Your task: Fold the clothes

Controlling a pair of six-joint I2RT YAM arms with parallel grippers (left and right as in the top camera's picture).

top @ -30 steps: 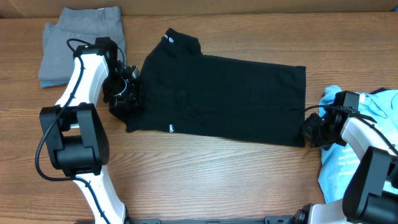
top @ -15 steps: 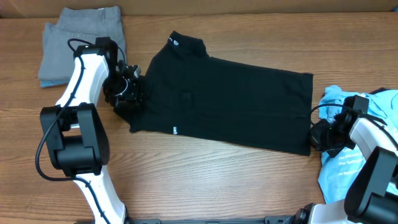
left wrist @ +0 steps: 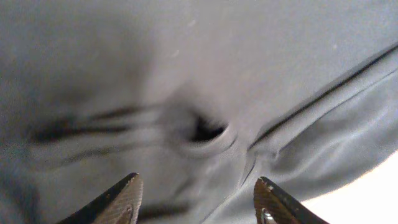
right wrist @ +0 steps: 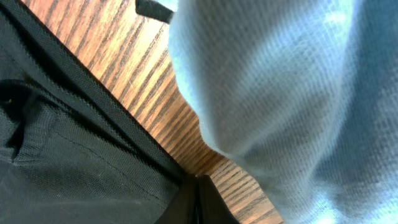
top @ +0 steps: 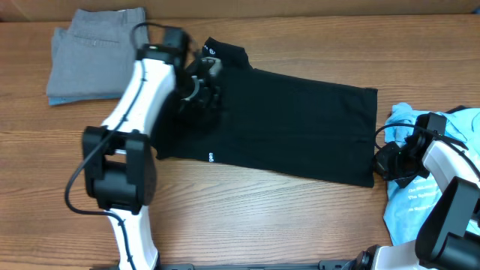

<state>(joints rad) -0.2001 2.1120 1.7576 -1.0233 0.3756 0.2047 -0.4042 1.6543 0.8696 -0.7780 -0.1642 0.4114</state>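
Left gripper (left wrist: 199, 186) open, empty, above black shirt (top: 285, 124); right gripper (right wrist: 198, 199) clamps its hem (top: 373, 135). Long axis left-right, collar (top: 225, 52) left.

Overhead looked straight down on whole table (top: 247, 225). Left wrist sat close above shirt (left wrist: 186, 74); right wrist close at shirt hem beside tee (right wrist: 298, 93). All shared shirt.

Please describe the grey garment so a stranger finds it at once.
From above, find the far left corner of the wooden table. There lies a folded grey garment, left of the black shirt; it alone is grey and folded flat.
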